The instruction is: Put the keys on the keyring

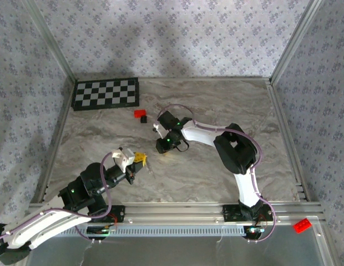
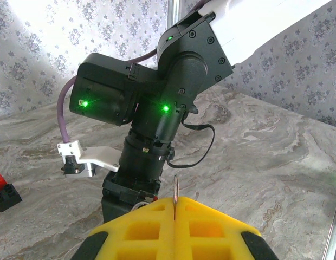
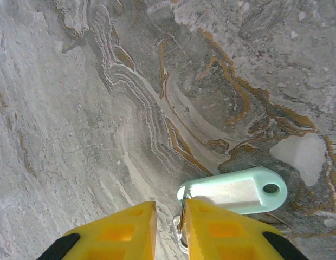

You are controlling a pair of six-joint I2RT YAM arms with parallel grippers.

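Top external: left gripper (image 1: 142,159) is held well above the marbled table (image 1: 227,105), left of centre. Its yellow fingers point toward the right gripper (image 1: 167,149), which aims down at the table just beyond; the two are near but apart. Left wrist view: left fingers (image 2: 141,233) are closed flush, seam to seam, pinching a thin metal loop seen edge-on. It stands upright out of the seam, and its full outline is not resolvable from this angle. Right arm (image 2: 157,108) stands just ahead of it, green lamps lit. Right wrist view: the right claw is narrow but not closed, with a strip of bare table showing between the yellow fingers (image 3: 227,230). A mint-green tag (image 3: 233,190) with a white label and a hole at its far end lies flat on the table. Its near edge is hidden behind the tip of the finger on the picture's right. A thin pale loop, taken as the keyring (image 3: 179,234), lies at the tag's near end by that finger's inner edge. It is partly hidden, so no beads can be made out, and I cannot tell whether the finger touches it. A small red-and-black block (image 1: 140,114) lies on the table beyond the right gripper, apart from both claws. A checkerboard (image 1: 105,93) lies at the far-left corner. A red block (image 1: 302,225) sits on the rail near the right arm's base.
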